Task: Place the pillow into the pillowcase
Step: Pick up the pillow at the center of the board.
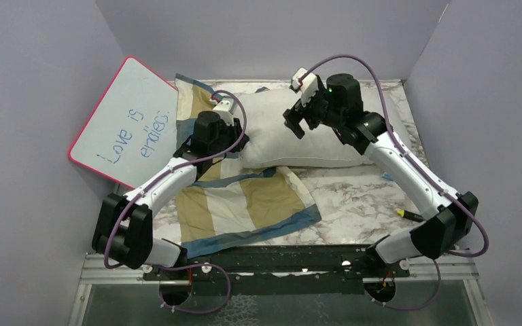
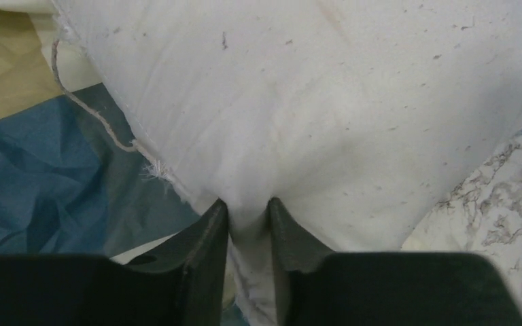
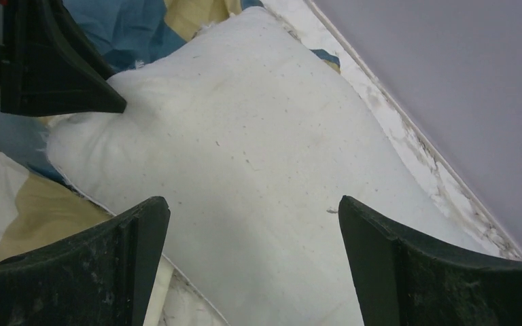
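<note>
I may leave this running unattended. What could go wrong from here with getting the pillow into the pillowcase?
1. The left gripper has its jaws on only a thin fold at the edge of the pillow; that pinch may slip under a pull.
2. The pillowcase lies flat, partly under the pillow, its opening not held apart, so it may just bunch or drag.
3. The right gripper hangs open over the pillow, holding nothing.

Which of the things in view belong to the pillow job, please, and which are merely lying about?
Job in hand: pillow; pillowcase; left gripper, pinching the pillow; right gripper, open above it.
Lying about: whiteboard; marker pen.
</note>
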You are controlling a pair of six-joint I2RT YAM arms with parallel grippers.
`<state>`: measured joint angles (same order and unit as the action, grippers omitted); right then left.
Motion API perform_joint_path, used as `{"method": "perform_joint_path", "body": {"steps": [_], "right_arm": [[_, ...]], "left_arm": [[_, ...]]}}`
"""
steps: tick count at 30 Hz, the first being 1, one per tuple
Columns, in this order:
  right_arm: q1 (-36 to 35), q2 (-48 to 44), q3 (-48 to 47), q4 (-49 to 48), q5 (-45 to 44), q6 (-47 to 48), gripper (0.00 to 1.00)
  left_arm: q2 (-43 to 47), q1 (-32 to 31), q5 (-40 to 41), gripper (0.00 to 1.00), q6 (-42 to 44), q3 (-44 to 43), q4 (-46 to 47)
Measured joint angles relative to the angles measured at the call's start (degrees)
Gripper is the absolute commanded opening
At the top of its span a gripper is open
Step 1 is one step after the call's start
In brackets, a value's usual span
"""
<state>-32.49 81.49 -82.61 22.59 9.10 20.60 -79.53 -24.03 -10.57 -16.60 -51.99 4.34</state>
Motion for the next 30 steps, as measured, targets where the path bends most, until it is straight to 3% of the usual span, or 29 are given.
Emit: {"method": "perform_joint_path", "body": {"steps": [5, 8, 9, 10, 20, 23, 27, 28, 30], "right_arm": [[1.7, 5.7, -5.6, 4.0, 4.4, 4.5, 1.00], [2.3, 8.8, -8.4, 5.1, 6.3, 6.6, 1.00], [2.6, 9.8, -9.2, 5.7, 7.0, 7.1, 1.00], [2.9, 11.0, -10.1, 6.3, 7.7, 7.6, 1.00], [3.7, 25.6, -18.6, 10.6, 13.1, 11.3, 1.00], [3.7, 29.2, -19.9, 10.4, 14.9, 12.9, 0.94], [3.7, 30.7, -17.4, 9.6, 16.5, 14.9, 0.73], [3.7, 30.7, -17.0, 9.4, 16.6, 15.4, 0.56], [3.7, 30.4, -16.3, 8.6, 16.5, 16.5, 0.13]], "left_arm": [[1.2, 0.4, -0.3, 0.66, -0.4, 0.3, -2.2], [5.0, 0.4, -0.6, 0.76, 0.1, 2.3, -3.6], [6.7, 0.4, -0.7, 0.83, 0.2, 3.2, -4.0], [8.3, 0.4, -0.9, 0.96, 0.4, 3.9, -4.2], [24.4, 0.4, -3.1, 0.99, 6.6, 12.4, -4.8], [26.1, 0.4, -3.1, 0.99, 8.6, 14.5, -6.1], [28.4, 0.4, -2.0, 0.99, 10.1, 15.7, -6.6], [29.1, 0.4, -1.7, 0.99, 10.1, 16.3, -5.6], [29.7, 0.4, -1.7, 0.99, 10.1, 17.5, -4.0]]}}
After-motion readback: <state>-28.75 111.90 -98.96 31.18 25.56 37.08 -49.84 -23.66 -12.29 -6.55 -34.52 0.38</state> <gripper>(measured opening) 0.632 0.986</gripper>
